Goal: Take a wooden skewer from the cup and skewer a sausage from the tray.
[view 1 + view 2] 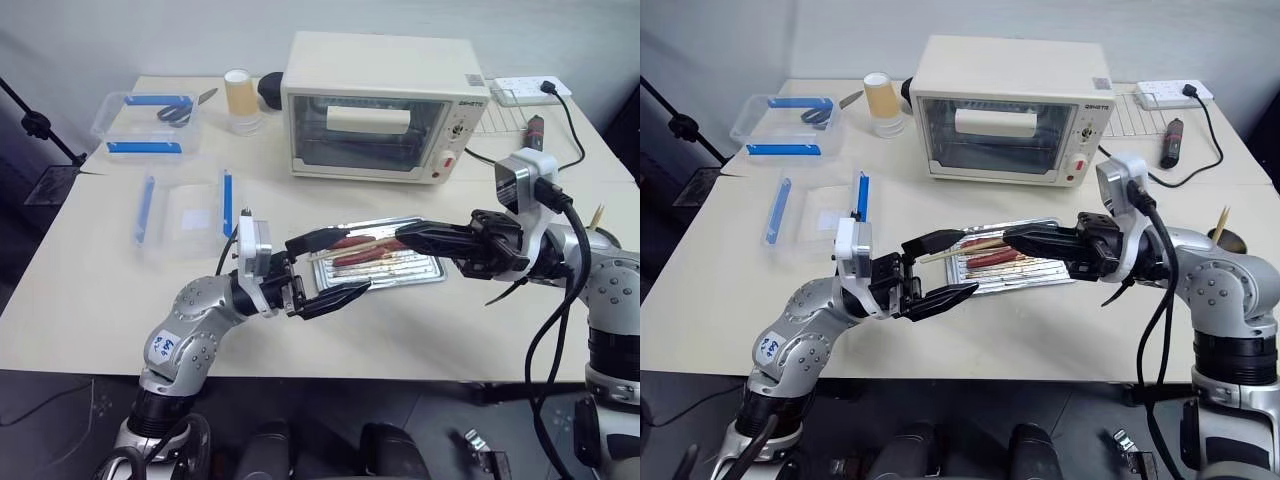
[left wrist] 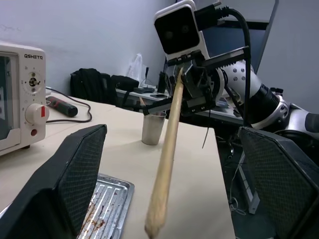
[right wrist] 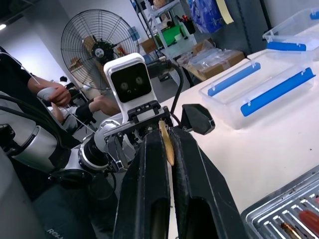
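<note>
Left hand (image 1: 325, 270): fingers apart, empty, the skewer tip between them.
Right hand (image 1: 412, 237): clamped on wooden skewer (image 1: 965, 247), long axis level, pointing at left hand.
Sausage (image 1: 352, 259): in tray (image 1: 425, 270) on worktop (image 1: 90, 280), just below both hands.

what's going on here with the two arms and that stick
The right gripper is shut on a wooden skewer, holding it nearly level above the metal tray, where sausages lie. The skewer's free end reaches between the fingers of the left gripper, which is open around it without gripping. The cup of sticks stands near the table's edge on the robot's right. No sausage is skewered yet.
</note>
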Controlling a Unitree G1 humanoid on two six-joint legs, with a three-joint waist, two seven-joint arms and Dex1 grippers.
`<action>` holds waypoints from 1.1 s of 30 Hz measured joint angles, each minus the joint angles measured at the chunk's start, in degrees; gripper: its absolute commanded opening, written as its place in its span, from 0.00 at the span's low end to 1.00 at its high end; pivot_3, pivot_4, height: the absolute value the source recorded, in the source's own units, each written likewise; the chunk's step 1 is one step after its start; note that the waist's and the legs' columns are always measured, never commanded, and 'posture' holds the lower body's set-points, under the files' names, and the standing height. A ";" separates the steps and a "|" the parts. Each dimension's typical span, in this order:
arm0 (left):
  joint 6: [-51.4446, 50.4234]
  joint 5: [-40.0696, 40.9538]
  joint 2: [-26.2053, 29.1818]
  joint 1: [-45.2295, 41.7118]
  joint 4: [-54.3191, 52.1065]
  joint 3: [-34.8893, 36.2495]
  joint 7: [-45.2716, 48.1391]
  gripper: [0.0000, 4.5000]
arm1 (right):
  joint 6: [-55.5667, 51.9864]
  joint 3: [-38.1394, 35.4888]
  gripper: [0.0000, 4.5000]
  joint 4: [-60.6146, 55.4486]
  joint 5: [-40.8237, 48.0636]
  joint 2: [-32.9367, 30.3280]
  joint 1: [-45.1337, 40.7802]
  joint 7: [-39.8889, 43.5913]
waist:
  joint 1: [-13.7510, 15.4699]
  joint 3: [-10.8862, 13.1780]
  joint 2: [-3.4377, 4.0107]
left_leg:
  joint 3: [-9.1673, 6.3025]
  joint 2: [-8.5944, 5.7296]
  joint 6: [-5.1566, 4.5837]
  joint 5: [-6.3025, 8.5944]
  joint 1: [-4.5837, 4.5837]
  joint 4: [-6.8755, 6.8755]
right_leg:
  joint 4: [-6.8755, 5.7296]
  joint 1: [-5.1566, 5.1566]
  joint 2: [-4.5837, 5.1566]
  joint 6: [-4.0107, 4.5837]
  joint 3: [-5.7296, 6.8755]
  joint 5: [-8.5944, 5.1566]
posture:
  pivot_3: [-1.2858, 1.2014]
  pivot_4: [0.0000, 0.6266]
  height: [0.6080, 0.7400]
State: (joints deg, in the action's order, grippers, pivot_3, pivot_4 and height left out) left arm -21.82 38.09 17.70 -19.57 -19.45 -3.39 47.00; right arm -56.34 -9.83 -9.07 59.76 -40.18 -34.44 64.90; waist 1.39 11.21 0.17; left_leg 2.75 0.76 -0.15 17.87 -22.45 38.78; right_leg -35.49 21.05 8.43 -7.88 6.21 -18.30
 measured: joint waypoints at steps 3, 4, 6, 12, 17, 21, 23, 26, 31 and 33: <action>-0.22 0.03 -0.05 -0.13 0.00 0.00 -0.01 0.69 | 0.00 0.39 0.00 -0.02 0.01 0.00 0.12 -0.01 | 0.00 0.00 0.00 | 0.01 0.00 0.00 0.00 0.00 -0.01 | 0.00 0.02 0.00 0.00 -0.01 0.00 | 0.52 0.24 1.00; -0.26 0.03 -0.05 -0.13 0.00 0.01 -0.01 0.62 | 0.01 0.45 0.00 -0.03 0.01 0.00 0.29 -0.01 | 0.00 0.00 0.00 | 0.02 0.00 -0.01 0.00 -0.01 -0.01 | 0.01 0.02 0.00 0.00 -0.01 0.00 | 0.52 0.24 1.00; -0.33 0.04 -0.01 -0.12 0.00 0.03 0.01 0.49 | 0.06 0.58 0.00 -0.13 0.00 0.06 0.84 -0.04 | 0.09 0.00 0.00 | 0.01 -0.01 -0.01 0.01 -0.01 0.01 | 0.01 0.01 0.00 0.00 -0.01 0.00 | 0.52 0.24 1.00; -0.70 0.06 0.04 -0.13 0.00 0.03 0.05 0.10 | 0.05 0.58 0.00 -0.75 0.06 0.63 1.52 -0.87 | 0.04 0.00 0.00 | 0.01 -0.01 -0.02 0.01 -0.01 0.01 | 0.01 0.01 0.00 0.00 -0.02 0.00 | 0.52 0.24 1.00; -1.32 0.27 -0.01 -0.12 -0.14 -0.17 0.58 0.00 | -2.17 0.29 0.17 -0.60 1.67 0.66 1.59 -4.15 | 0.02 0.00 0.00 | 0.01 0.00 -0.03 0.02 -0.01 0.02 | 0.00 0.01 0.00 0.00 -0.03 0.00 | 0.52 0.24 1.00; -1.37 0.29 0.19 -0.73 -0.13 0.83 -0.68 0.00 | 2.41 1.72 0.48 -0.97 -3.30 0.72 3.64 -4.05 | 0.09 0.01 -0.01 | 0.02 -0.01 -0.03 0.02 -0.02 0.01 | 0.02 0.01 0.01 0.00 -0.02 0.00 | 0.52 0.24 1.00; -1.36 0.27 1.25 -0.74 -0.04 1.77 -0.67 0.00 | 5.31 2.03 0.64 -0.89 -6.00 -0.10 5.32 -2.72 | 0.09 0.01 -0.01 | 0.06 -0.02 -0.04 0.02 -0.03 0.01 | 0.03 0.04 0.01 0.00 -0.04 0.00 | 0.52 0.24 1.00; -0.92 -0.07 4.10 -0.49 0.09 4.30 -0.45 0.00 | 10.59 1.81 0.87 0.24 -10.31 -4.35 8.78 0.88 | 0.11 0.01 -0.02 | 0.06 -0.01 -0.04 0.03 -0.03 0.00 | 0.03 0.03 0.00 0.00 -0.03 0.00 | 0.52 0.24 1.00; 1.35 -0.55 11.87 8.14 0.17 12.57 1.28 0.00 | 31.31 -1.13 0.99 8.30 -22.76 -7.34 17.60 7.63 | -0.23 0.02 -0.04 | 0.29 0.01 -0.05 0.03 0.09 -0.28 | 0.10 0.11 0.00 0.00 -0.15 0.00 | 0.52 0.24 1.00; 1.74 -0.50 13.35 12.20 -0.02 15.40 1.58 0.00 | 38.72 -1.49 0.99 12.07 -26.96 -8.45 19.54 10.31 | -0.22 0.02 -0.03 | 0.33 0.02 -0.04 0.02 0.11 -0.30 | 0.10 0.13 0.00 0.00 -0.17 0.00 | 0.52 0.24 1.00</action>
State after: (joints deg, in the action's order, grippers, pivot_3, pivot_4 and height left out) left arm -20.08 37.59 31.05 -7.37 -19.47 12.01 48.58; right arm -17.62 -11.32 3.00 32.80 -48.62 -14.90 75.21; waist 1.17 11.23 0.13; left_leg 3.08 0.78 -0.20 17.90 -22.33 38.48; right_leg -35.39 21.18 8.43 -7.88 6.04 -18.30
